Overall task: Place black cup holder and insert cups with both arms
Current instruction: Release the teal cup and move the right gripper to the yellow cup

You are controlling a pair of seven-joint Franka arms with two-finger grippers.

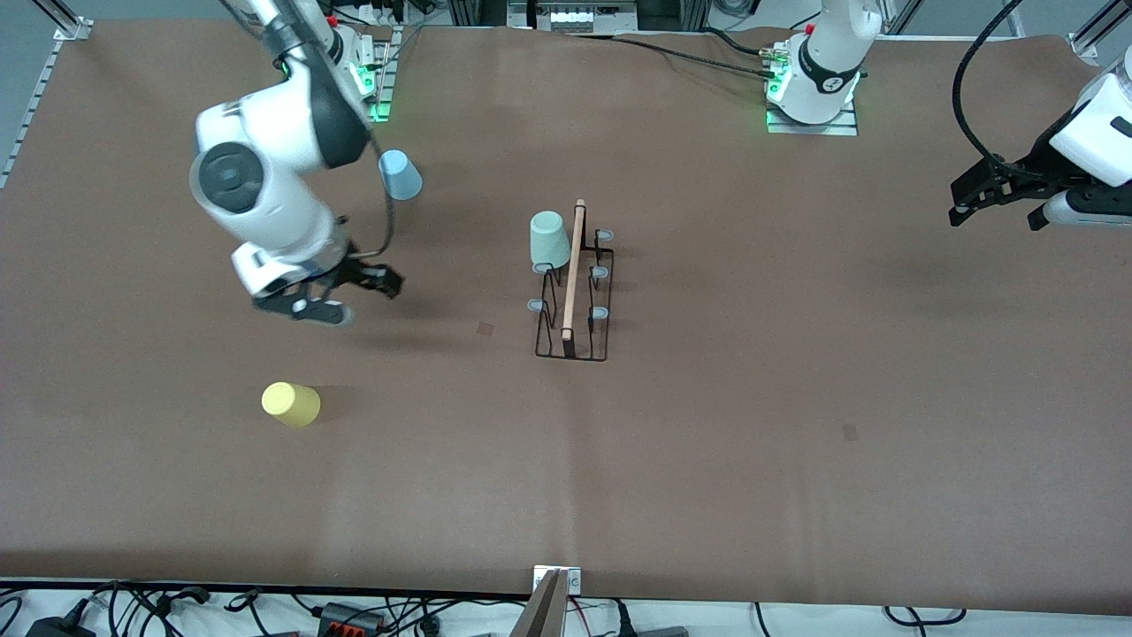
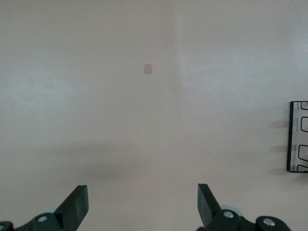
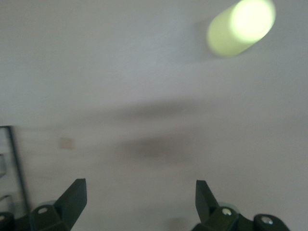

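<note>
black cup holder [image 1: 573, 301] long axis runs toward front camera.

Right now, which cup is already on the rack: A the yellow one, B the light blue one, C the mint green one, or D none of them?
C: the mint green cup sits upside down on a prong of the rack, while the yellow cup and the light blue cup are on the table apart from it.
</note>
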